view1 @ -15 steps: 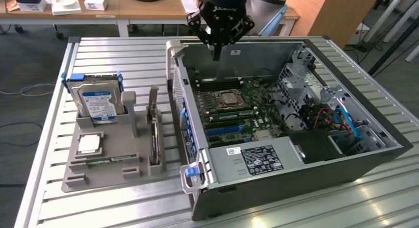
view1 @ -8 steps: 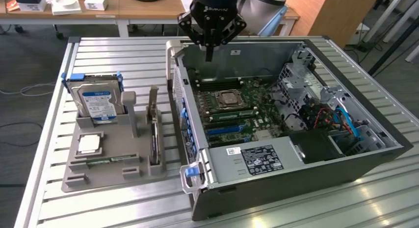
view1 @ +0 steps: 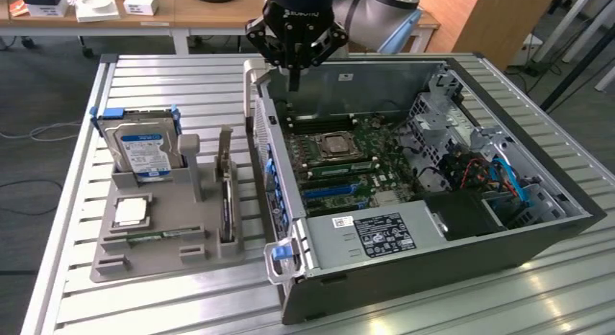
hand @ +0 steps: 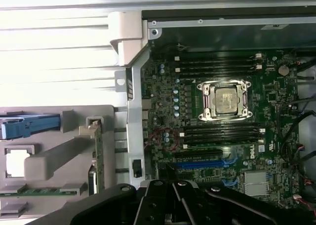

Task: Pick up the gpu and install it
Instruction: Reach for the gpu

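So in the exterior view we've got the gpu (view1: 227, 187) left of centre, standing on edge in the grey holder (view1: 144, 263) on the tabletop (view1: 154, 83), long axis running up-down the frame; the claw (view1: 293, 79) hangs upper middle, pinched shut on nothing, so the card lies down-left of it; open PC case (view1: 451, 227) on the right.

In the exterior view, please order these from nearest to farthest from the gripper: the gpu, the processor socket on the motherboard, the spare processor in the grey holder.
1. processor socket, inside the case, below the gripper.
2. gpu, upright in the holder, on the exterior view's left of the case.
3. spare processor, lying flat, farther left.
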You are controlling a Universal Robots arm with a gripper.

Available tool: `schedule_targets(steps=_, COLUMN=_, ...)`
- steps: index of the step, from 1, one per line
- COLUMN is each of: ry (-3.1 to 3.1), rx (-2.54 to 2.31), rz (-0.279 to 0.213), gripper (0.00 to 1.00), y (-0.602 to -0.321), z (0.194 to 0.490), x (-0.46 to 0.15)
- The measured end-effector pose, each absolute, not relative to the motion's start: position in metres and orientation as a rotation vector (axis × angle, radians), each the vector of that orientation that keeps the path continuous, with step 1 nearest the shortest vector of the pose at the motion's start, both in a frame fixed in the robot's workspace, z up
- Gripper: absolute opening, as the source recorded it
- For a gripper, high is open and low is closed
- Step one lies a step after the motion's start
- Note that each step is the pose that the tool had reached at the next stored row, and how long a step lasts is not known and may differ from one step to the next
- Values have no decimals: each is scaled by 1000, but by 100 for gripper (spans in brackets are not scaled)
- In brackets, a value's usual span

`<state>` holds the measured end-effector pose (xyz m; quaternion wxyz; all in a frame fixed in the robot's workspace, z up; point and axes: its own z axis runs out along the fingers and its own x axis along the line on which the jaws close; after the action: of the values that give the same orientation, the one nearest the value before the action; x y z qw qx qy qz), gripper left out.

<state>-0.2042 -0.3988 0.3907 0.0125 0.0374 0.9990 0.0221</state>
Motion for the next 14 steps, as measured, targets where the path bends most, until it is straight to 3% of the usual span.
schedule_targets(steps=14, ry=3114, rx=117, rz=69, gripper=11, y=-399, z=390, x=-237)
